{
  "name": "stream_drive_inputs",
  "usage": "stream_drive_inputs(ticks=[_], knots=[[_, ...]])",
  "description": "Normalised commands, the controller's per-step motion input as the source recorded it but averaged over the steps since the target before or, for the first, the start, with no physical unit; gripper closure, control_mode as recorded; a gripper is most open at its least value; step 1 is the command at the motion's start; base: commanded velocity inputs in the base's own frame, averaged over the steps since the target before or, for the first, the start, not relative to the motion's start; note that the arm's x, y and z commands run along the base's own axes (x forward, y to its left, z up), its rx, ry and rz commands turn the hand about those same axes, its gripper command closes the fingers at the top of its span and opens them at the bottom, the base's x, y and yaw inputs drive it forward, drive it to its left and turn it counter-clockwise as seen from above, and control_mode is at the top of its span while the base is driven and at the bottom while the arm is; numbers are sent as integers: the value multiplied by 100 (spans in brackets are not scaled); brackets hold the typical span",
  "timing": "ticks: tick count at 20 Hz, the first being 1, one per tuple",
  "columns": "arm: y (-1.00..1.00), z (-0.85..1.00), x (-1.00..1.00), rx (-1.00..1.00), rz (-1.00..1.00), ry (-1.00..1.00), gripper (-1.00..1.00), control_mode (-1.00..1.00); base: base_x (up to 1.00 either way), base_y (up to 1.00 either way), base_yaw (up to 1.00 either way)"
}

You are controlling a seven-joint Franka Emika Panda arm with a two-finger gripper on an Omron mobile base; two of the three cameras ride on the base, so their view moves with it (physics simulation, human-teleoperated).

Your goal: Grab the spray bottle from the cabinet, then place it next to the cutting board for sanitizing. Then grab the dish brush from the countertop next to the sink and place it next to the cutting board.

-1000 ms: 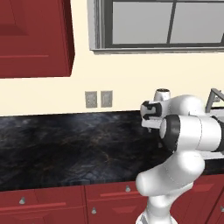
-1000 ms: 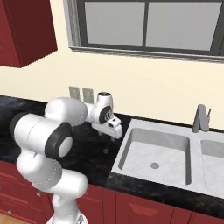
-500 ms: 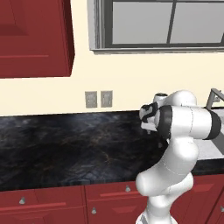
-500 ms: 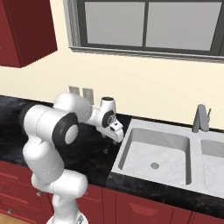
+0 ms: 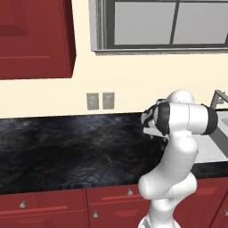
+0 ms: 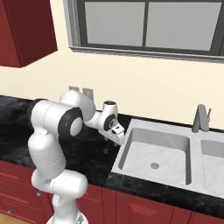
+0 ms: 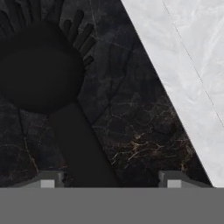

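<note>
Black dish brush [image 7: 52, 92] flat on the countertop [image 7: 131, 131], handle between the spread jaws, round bristled head away from them

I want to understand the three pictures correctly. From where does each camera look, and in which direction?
Left base view: behind the arm's left, facing the countertop and cabinet; arm at lower right.
Right base view: behind its right, facing the sink; arm at lower left.
Hand view: looks down past the gripper at a dark brush.
Both base views share countertop, window, arm.
</note>
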Motion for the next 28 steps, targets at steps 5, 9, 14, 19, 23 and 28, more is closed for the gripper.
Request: stream_drive_inputs(ticks=[5,9,14,19,23,28], knots=[[2,-18,0,0,0,1,100,-100,0,0,0],[0,3,-15,0,0,-2,100,-100,0,0,0],[0,73,-49,0,13,-16,100,-100,0,0,0],[0,100,-52,0,32,-10,100,-100,0,0,0],[0,100,-52,2,28,-17,100,-100,0,0,0],[3,82,-43,11,19,-33,100,-100,0,0,0]])
